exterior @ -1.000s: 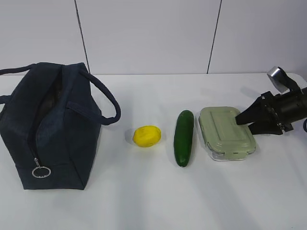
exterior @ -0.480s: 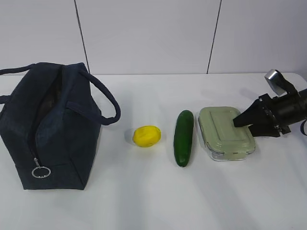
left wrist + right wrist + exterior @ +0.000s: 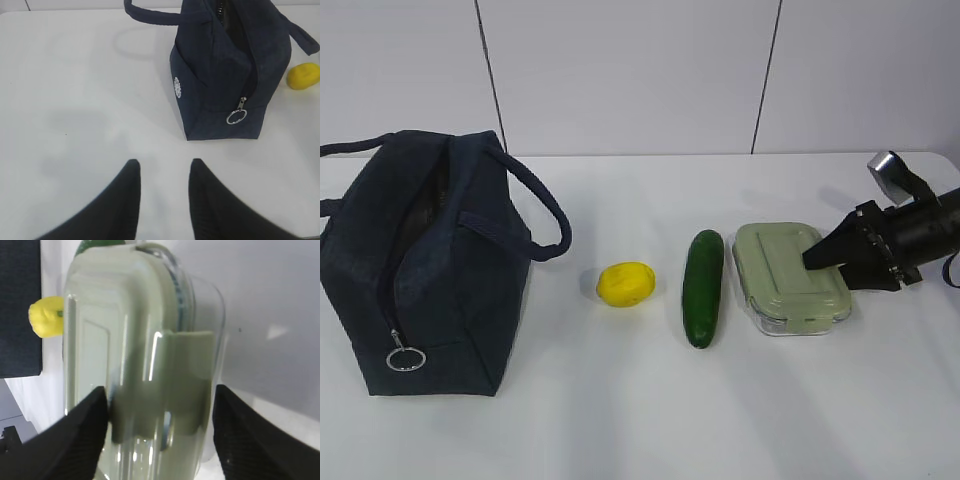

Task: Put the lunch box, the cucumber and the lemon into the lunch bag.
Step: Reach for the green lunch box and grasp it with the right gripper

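Right claw [image 3: 817,256] spread over the near end of the box [image 3: 788,277]; nothing pinched yet.

We see, in the right wrist view, its two fingers standing over the near end of the box [image 3: 145,355], not wide enough to straddle the lid; we judge this stance prepares a grip at that end, so the box can go first into the bag [image 3: 430,260]. Left claw [image 3: 164,167] hangs partly spread and empty above bare bench [image 3: 75,100], facing the bag's zip ring [image 3: 234,116]. Cucumber [image 3: 704,287] lies just beside the box, lemon [image 3: 625,284] between cucumber and bag, all on the bench. The bag stands upright, mouth upward; whether it is fully unzipped we cannot tell.
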